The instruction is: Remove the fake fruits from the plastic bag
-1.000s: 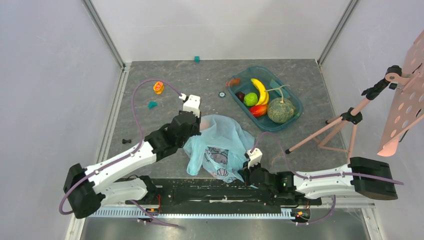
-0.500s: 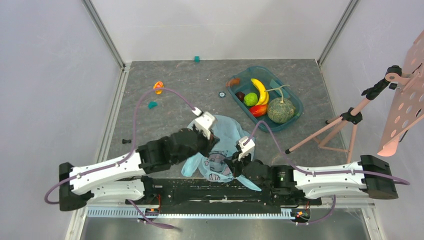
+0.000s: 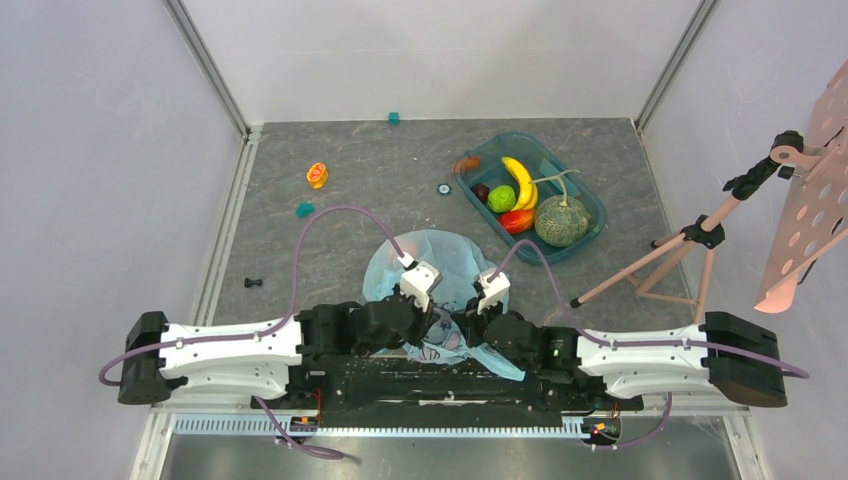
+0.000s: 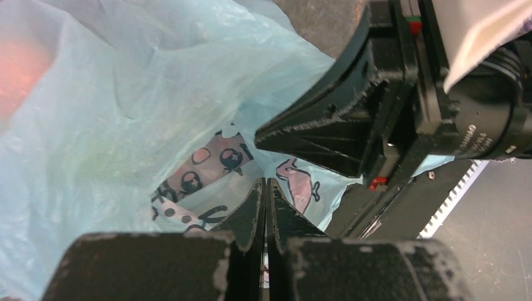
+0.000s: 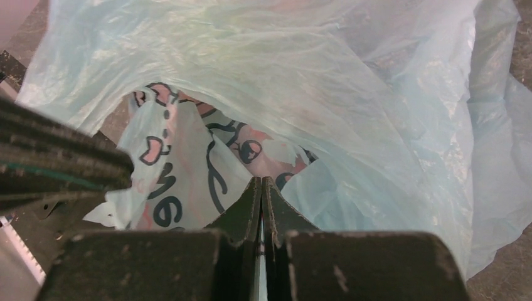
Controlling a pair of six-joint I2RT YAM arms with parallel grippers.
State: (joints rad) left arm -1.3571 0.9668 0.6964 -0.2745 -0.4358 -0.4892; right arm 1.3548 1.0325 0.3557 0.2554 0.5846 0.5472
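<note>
The light-blue plastic bag (image 3: 430, 262) lies crumpled at the near middle of the table, its pink print (image 4: 204, 164) facing the arms. My left gripper (image 3: 425, 322) and right gripper (image 3: 465, 326) meet at the bag's near edge. Each is shut, with no bag film seen between its fingers. A blurred orange-red patch (image 4: 19, 69) shows through the film; I cannot tell what it is. The netted melon (image 3: 560, 222), green apple (image 3: 501, 198) and dark grapes (image 3: 481, 191) lie in the teal tray (image 3: 590, 205).
A banana (image 3: 519, 180) and a red-orange mango (image 3: 516, 221) share the tray. A pink tripod stand (image 3: 690, 240) stands at the right. A small orange toy (image 3: 317, 175), teal blocks (image 3: 305, 209) and a black bit (image 3: 253, 283) lie at the left. The arms' black rail (image 3: 420, 380) runs along the near edge.
The left arm has drawn back toward the near edge, and the right gripper has risen. The left gripper swung from the bag's far left side to its near edge, and the bag bunched up and shifted with them.
</note>
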